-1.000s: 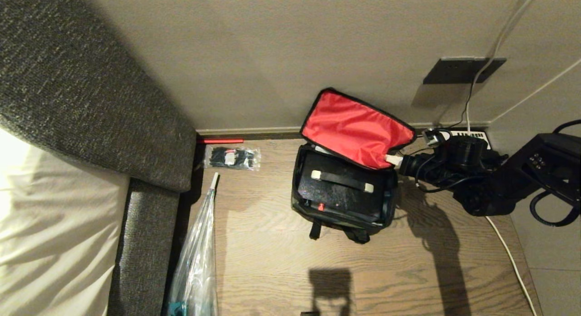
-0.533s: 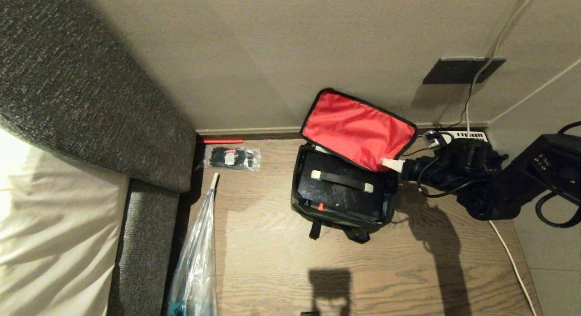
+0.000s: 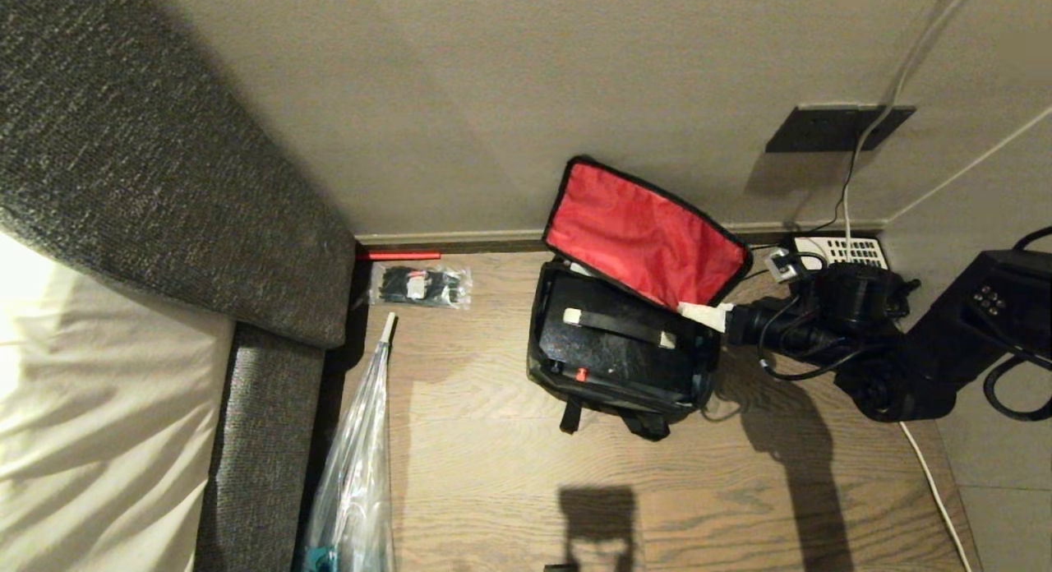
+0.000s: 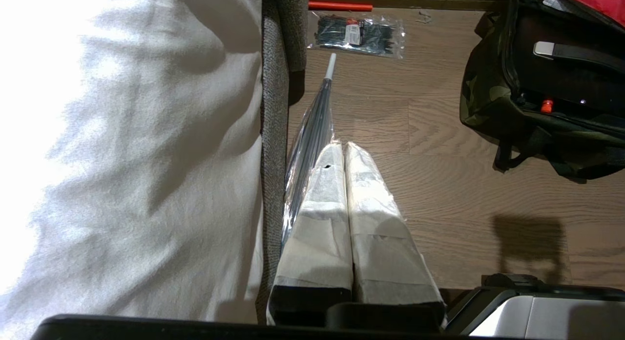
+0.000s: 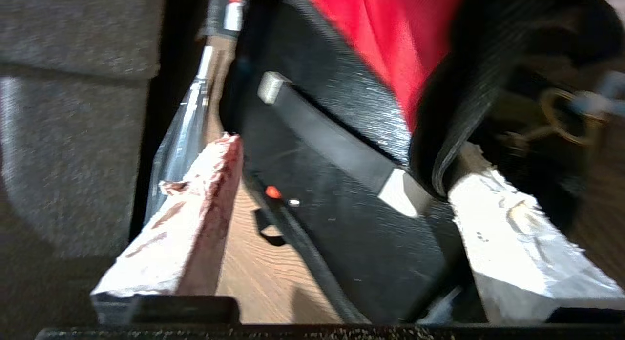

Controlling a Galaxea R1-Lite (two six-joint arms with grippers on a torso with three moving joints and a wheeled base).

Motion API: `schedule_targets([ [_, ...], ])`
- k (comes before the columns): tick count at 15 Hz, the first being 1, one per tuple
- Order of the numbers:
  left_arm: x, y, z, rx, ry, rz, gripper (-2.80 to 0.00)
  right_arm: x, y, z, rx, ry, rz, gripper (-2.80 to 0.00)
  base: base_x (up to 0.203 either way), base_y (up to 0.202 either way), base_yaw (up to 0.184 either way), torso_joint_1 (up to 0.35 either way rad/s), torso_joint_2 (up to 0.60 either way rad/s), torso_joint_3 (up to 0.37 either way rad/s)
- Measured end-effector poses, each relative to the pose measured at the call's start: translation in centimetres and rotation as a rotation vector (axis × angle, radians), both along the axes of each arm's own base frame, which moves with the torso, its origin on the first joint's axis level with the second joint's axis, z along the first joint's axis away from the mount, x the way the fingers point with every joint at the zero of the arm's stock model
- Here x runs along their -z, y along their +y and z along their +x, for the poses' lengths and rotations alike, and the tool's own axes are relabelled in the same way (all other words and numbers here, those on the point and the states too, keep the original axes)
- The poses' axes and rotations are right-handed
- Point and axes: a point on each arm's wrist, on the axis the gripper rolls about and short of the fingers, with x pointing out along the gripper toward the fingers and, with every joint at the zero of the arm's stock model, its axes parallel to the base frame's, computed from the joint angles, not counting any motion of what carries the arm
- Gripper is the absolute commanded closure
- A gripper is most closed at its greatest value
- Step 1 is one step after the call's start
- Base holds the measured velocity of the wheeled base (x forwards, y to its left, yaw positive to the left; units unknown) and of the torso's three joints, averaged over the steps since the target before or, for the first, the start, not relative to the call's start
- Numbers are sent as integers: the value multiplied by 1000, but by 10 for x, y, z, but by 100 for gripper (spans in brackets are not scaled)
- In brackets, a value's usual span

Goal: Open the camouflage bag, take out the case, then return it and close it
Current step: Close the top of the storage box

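Observation:
The camouflage bag (image 3: pixel 538 362) stands on the wooden floor with its lid (image 3: pixel 645 235) raised, red lining toward me. Inside lies the case (image 3: pixel 616 354), black, with its grey handle bar (image 3: pixel 620 327) and small red latch (image 3: pixel 581 375) showing. My right gripper (image 3: pixel 697 311) is at the lid's lower right corner, open. In the right wrist view the right gripper (image 5: pixel 349 144) spans the case (image 5: pixel 342 223), and the lid's black edge (image 5: pixel 449 149) sits just inside one finger. My left gripper (image 4: pixel 337 147) is parked, shut and empty, away from the bag (image 4: pixel 481 100).
A grey upholstered bed frame (image 3: pixel 164 161) and a white sheet (image 3: pixel 82 408) fill the left. An umbrella in a plastic sleeve (image 3: pixel 362 465), a packet of cable ties (image 3: pixel 421 286) and a red stick (image 3: pixel 399 256) lie left of the bag. A power strip (image 3: pixel 851 247) and white cable (image 3: pixel 929 473) are behind my right arm.
My right gripper went from shut on the lid's corner to open, and slid slightly higher and toward the bag. The lid stands a little more upright. The left arm is still.

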Motion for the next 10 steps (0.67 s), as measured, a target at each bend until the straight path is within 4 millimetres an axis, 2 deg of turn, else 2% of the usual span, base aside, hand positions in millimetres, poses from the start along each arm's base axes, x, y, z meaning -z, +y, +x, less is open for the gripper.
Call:
schedule_targets([
  [3,0,0,0,0,0,1,0,3,3,-11,-43,23,4,-280,0,0,0,0,0,0],
  [5,0,0,0,0,0,1,0,6,3,-27,-90,59,1,-280,0,0,0,0,0,0],
  [10,0,0,0,0,0,0,0,-3,-6,-79,-185,99,-58,-280,0,0,0,0,0,0],
])
